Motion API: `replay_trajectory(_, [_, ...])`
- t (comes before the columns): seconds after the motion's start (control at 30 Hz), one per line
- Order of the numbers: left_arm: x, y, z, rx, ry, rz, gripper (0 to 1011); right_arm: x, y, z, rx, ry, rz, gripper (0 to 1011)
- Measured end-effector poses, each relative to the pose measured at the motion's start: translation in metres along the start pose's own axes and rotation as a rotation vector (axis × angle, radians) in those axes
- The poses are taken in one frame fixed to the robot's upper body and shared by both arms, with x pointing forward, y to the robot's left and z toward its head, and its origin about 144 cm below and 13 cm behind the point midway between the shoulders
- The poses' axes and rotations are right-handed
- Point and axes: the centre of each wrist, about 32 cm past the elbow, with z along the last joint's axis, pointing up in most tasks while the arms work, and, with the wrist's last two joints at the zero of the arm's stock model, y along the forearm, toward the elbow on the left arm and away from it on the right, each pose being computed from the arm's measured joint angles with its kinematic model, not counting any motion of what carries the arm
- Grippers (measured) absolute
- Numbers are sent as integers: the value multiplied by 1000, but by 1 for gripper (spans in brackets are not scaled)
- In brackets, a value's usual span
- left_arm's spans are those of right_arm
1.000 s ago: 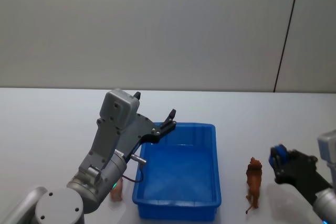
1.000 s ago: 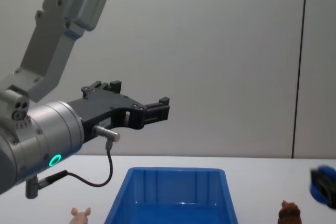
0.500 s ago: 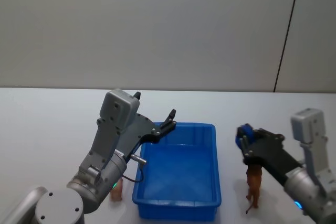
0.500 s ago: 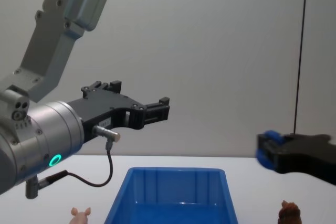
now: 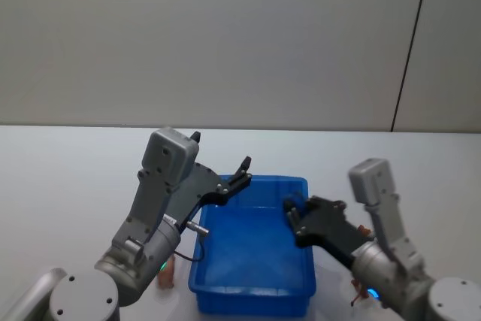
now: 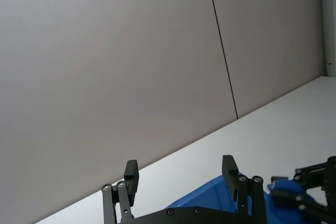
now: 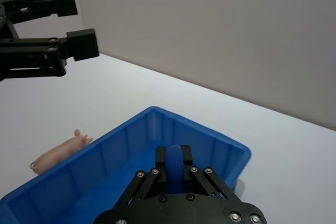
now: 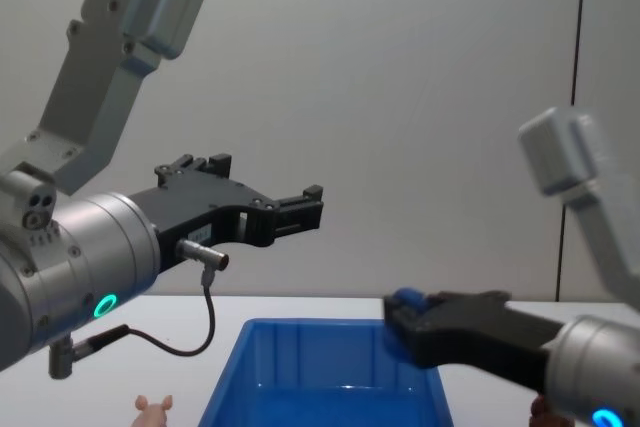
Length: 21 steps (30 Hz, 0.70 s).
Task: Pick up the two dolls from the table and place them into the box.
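Head view, reading from your left: the pink pig [image 5: 166, 274] sits on the table [image 5: 68, 186] just outside the left wall of the box [image 5: 252, 302], near its front corner and half hidden by the left arm. The right wrist view shows the pig's long axis running roughly along that wall. The left gripper [image 6: 180, 170] hangs raised above the box's far-left corner and points away from the robot. Its fingers are spread wide with nothing between them. So the pig lies below this gripper and back toward the robot's body, not ahead of it.

Next comes the box, with neither doll inside.

The right gripper [image 5: 293, 208] reaches in over the right half of the box. Its black fingers [image 7: 168, 167] are closed on a small blue object, and it holds no doll. The brown lion [image 5: 362, 228] stands on the table just outside the box's right wall, mostly hidden behind the right arm, so you cannot read which way it faces.

As I judge it, this is the relation your next grasp turns on. The lion lies to the right of the right gripper, lower and nearer the robot, across the wall. You would need to draw back over that wall, open the fingers, then descend. Each doll is nearer the arm on its own side.
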Motion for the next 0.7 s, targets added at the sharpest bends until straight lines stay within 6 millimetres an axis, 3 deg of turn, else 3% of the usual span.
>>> replay_trajectory(0.37, [0, 0, 0, 0, 0, 0, 1001, -14, 23, -8, -29, 6, 49, 164])
replay_trajectory(0.57, [0, 0, 0, 0, 0, 0, 1001, -19, 31, -11, -35, 3, 57, 301])
replay_trajectory(0.7, [0, 0, 0, 0, 0, 0, 1001, -20, 34, -11, -38, 0, 50, 455])
